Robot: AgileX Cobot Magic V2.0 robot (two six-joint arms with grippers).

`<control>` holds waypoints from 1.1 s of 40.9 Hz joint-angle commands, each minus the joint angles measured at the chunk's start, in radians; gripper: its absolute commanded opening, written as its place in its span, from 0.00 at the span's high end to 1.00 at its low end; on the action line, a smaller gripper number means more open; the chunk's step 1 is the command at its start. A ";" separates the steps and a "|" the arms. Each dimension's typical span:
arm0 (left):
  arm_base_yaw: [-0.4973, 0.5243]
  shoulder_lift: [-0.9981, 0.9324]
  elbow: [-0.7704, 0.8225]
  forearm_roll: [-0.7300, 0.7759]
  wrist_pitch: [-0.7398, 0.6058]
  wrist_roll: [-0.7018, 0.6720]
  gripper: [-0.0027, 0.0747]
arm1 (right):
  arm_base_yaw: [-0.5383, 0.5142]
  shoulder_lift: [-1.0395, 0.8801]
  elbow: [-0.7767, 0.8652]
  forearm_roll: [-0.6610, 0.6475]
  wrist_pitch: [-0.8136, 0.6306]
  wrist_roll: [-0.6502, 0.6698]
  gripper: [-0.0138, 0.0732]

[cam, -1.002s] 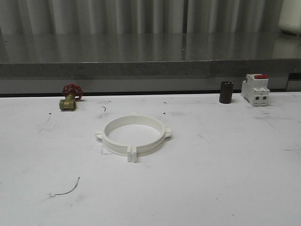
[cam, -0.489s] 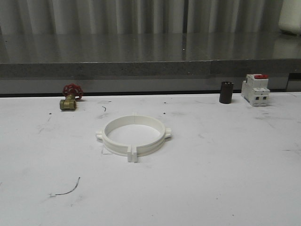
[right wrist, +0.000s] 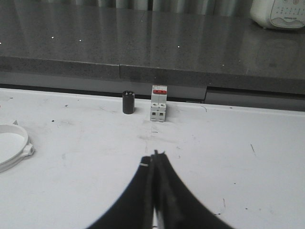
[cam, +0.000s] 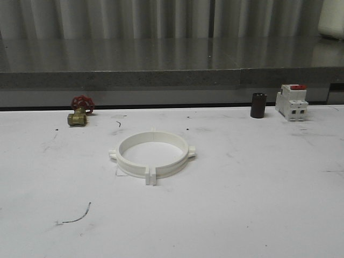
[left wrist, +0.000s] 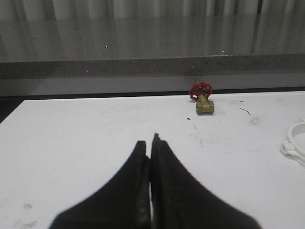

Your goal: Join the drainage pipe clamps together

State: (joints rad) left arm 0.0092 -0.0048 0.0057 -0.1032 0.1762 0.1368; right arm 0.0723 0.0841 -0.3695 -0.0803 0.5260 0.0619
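Note:
The two white drainage pipe clamps [cam: 153, 155] lie on the table as one closed ring, end tabs meeting at the front and back, a lug on each side. An edge of the ring also shows in the left wrist view [left wrist: 295, 145] and in the right wrist view [right wrist: 14, 145]. My left gripper [left wrist: 150, 139] is shut with nothing in it, over bare table well to the left of the ring. Off to the ring's right, my right gripper [right wrist: 154, 156] is shut and empty too. Neither touches the clamps.
A brass valve with a red handwheel [cam: 79, 111] sits at the back left. A black cylinder [cam: 258, 105] and a white breaker with a red switch [cam: 292, 102] stand at the back right. A grey ledge [cam: 172, 78] runs along the table's far edge.

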 commanded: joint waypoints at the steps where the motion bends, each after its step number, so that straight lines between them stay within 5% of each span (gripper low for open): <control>1: 0.003 -0.021 0.001 -0.011 -0.090 0.001 0.99 | -0.001 0.012 -0.022 -0.015 -0.087 -0.006 0.91; 34: 0.003 -0.021 0.001 -0.011 -0.090 0.001 0.99 | -0.001 0.012 -0.019 -0.020 -0.089 -0.006 0.91; 45: 0.003 -0.021 0.001 -0.011 -0.090 0.001 0.99 | -0.053 -0.010 0.189 0.090 -0.293 -0.081 0.91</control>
State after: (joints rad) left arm 0.0092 -0.0048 0.0057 -0.1039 0.1717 0.1368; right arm 0.0408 0.0800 -0.2235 -0.0277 0.3906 0.0000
